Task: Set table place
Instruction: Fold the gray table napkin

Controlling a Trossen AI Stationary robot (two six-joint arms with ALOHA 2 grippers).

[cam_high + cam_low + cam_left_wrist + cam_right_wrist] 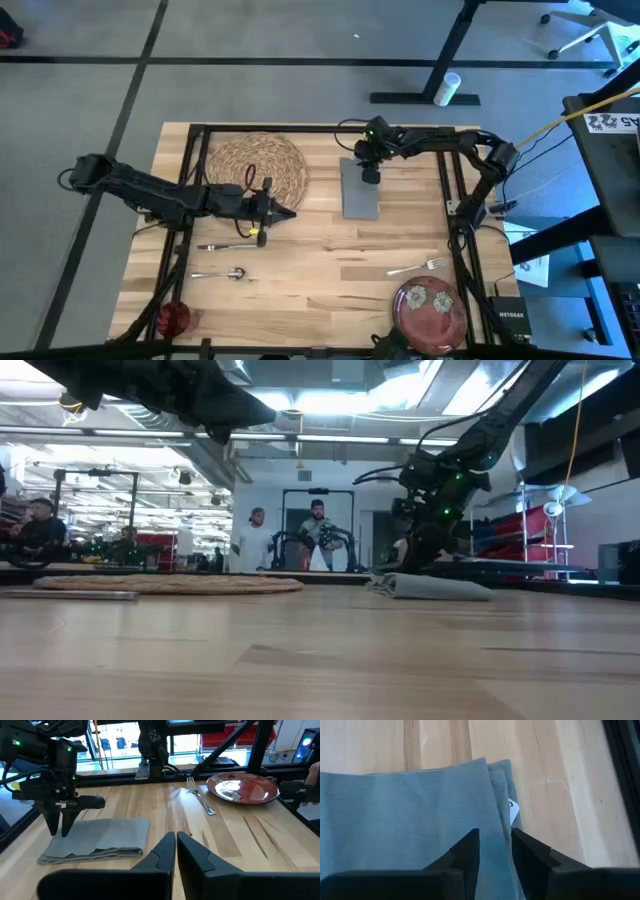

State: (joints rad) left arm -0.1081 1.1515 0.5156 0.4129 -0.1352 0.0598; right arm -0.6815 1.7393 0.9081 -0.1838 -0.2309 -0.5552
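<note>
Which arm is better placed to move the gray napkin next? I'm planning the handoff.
Likely the right: its pincer hangs directly over the napkin, fingers slightly parted around a fold. The left pincer sits shut beside the mat, apart from the napkin.

We read little here. On a dark box [510,322] off the table's right near corner, pale lettering looks like "NETGEAR", though we cannot be certain. A white card [612,122] on the dark unit to the far right carries large characters, upside down to us, not legible. A white tag [513,809] on the gray napkin [410,815] shows one dark mark, unreadable.
</note>
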